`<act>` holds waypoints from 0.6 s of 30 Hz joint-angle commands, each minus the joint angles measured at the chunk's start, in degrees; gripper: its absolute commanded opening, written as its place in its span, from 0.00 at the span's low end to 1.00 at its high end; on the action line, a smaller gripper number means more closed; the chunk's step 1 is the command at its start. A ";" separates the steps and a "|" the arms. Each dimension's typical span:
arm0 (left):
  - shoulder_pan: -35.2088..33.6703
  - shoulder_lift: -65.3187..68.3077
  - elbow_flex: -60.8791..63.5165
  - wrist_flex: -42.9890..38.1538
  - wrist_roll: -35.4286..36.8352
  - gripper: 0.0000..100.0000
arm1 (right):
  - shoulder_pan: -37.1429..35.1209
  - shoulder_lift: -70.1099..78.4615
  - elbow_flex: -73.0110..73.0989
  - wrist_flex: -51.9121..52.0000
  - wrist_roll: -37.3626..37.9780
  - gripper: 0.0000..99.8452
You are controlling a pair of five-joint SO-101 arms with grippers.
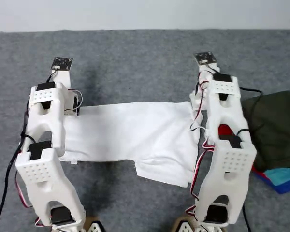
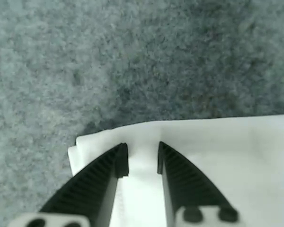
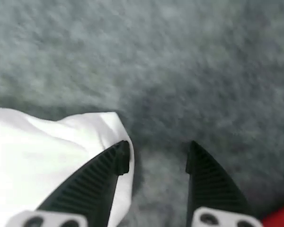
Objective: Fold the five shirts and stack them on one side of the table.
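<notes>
A white shirt [image 1: 135, 135] lies spread flat on the grey carpeted table between the two arms, its near right part folded into a loose flap. My left gripper [image 1: 73, 108] hangs over the shirt's far left corner [image 2: 217, 156]. It [image 2: 139, 158] is open by a narrow gap, and white cloth shows between the fingers. At the shirt's far right corner [image 3: 42, 151] my right gripper [image 1: 197, 104] stands partly open [image 3: 157, 158], with one finger over the cloth edge and the other over bare carpet.
A dark green shirt [image 1: 275, 128] lies folded at the table's right side, with a blue garment [image 1: 285, 179] and a red one [image 1: 261, 174] at its near edge. Grey carpet [image 1: 135, 63] stretches beyond the white shirt to the far edge.
</notes>
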 commanded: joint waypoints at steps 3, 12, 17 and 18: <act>0.35 -0.18 -1.63 -0.26 0.26 0.11 | 2.59 -5.41 -0.62 2.77 -0.18 0.21; 0.35 -0.18 -1.63 -0.26 0.26 0.11 | -4.18 -11.82 -0.88 9.98 2.20 0.21; 0.35 -0.18 -1.63 -0.26 0.26 0.11 | -7.78 -24.66 -0.70 21.32 7.47 0.24; 0.35 -0.18 -1.63 -0.26 0.26 0.11 | -8.13 -26.77 -0.62 24.13 9.32 0.25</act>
